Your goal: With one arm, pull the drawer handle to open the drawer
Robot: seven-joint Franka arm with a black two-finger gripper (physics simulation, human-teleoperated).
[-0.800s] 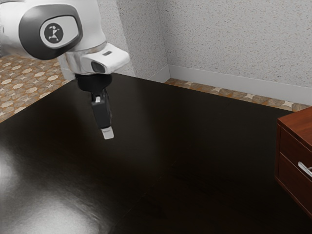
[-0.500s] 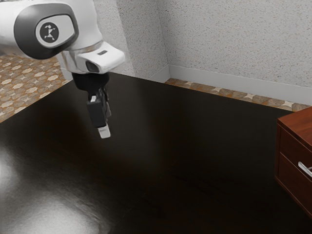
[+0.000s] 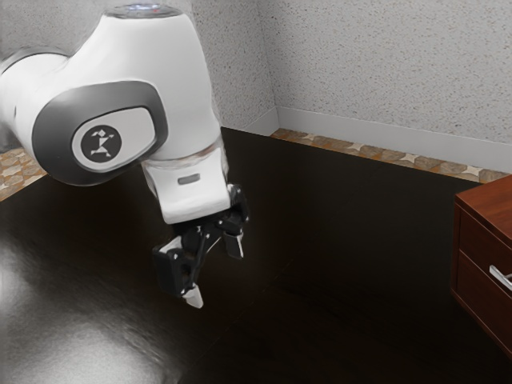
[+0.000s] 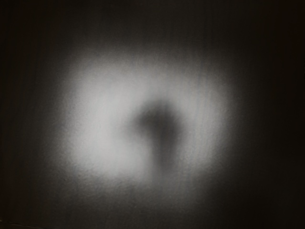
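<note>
Our claw (image 3: 214, 276) hangs over the dark glossy table (image 3: 344, 232), fingers spread wide with nothing between them, tips pointing down. The drawer handle (image 3: 501, 277) is well apart from it, way off at the exterior view's right edge with a long stretch of tabletop between. It looks like a pale metal bar running roughly level along the front of a reddish-brown wooden drawer (image 3: 482, 292), though the picture's edge cuts it off. We reckon the next move is a long reach toward that side, plus a turn of the hand so the fingers straddle the bar across its length.
</note>
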